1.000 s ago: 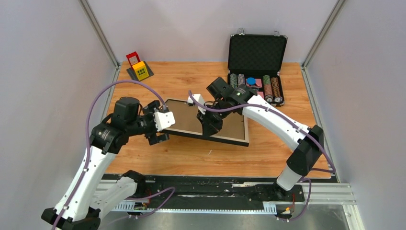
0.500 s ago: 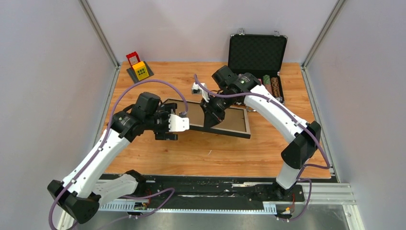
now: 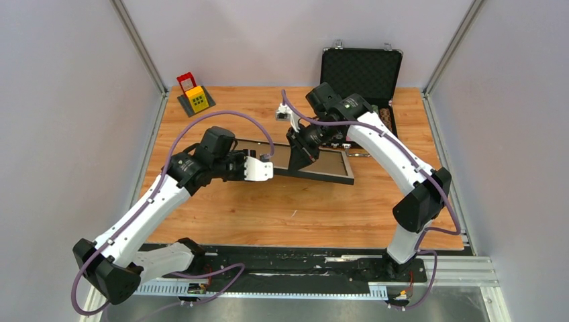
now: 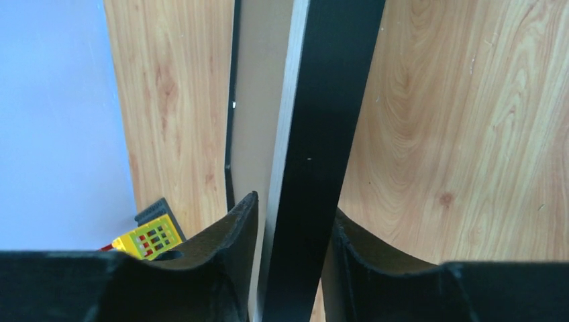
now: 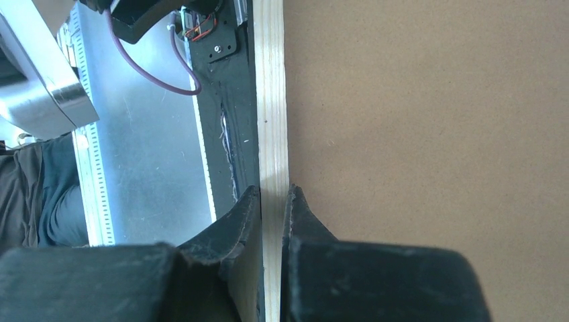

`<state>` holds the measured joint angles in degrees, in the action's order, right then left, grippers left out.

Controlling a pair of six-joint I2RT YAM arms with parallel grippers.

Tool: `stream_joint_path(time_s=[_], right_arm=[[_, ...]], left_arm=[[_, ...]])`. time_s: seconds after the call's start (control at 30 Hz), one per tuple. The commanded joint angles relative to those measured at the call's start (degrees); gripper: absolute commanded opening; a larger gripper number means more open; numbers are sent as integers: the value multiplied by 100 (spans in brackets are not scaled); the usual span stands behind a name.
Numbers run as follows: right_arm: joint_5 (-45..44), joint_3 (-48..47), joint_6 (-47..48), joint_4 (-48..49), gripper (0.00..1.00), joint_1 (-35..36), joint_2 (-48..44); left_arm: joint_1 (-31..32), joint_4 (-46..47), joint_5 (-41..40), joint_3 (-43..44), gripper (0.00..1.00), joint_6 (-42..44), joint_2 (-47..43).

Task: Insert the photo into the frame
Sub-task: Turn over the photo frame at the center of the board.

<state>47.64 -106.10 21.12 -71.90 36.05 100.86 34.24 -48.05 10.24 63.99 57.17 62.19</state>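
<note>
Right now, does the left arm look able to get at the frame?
Likely yes: the left gripper straddles a black rail of the frame, with nothing intervening. The right gripper pinches a pale-edged rail elsewhere, out of the way. Whether the left has clamped is unclear.

The left arm [image 3: 144, 215] and right arm [image 3: 392, 157] wear glossy white link shells between chunky black joint housings, with black mounts right at the black base rail [image 3: 302, 266]. A purple cable [image 3: 221, 113] loops along each, tied to the white links. Farthest from the base rail, the left gripper [image 4: 293, 208] and right gripper [image 5: 273, 191] have matte black, curved, tapering fingers; the left gripper's housing is black
</note>
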Motion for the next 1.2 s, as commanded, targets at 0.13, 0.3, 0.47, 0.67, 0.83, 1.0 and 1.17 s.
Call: stream_joint_path(time_s=[0.13,0.3,0.47,0.67,0.83,1.0,1.17], right_arm=[[-330,-560,-146,8,32,-142,-115],[-815,-673,-238,132,61,-155,-337],[-1190,-668,-302,277,70,-203,-699],[-1612,-398,-249,612,79,-213,-1387],[-1898,39,-185,1088,89,-212,-2015],[-2154,112,-89,1181,94,-217,-2306],[-2318,64,-65,1187,96,-213,-2351]], left_arm=[[69,32,-178,229,22,-71,93],[65,-99,-198,450,4,-135,155],[67,-329,-231,740,0,-191,222],[72,-1004,-309,1524,0,-163,494],[65,-1562,53,2207,0,-115,706],[66,-1886,250,2697,0,-106,906],[65,-2037,264,2988,0,-205,1118]])
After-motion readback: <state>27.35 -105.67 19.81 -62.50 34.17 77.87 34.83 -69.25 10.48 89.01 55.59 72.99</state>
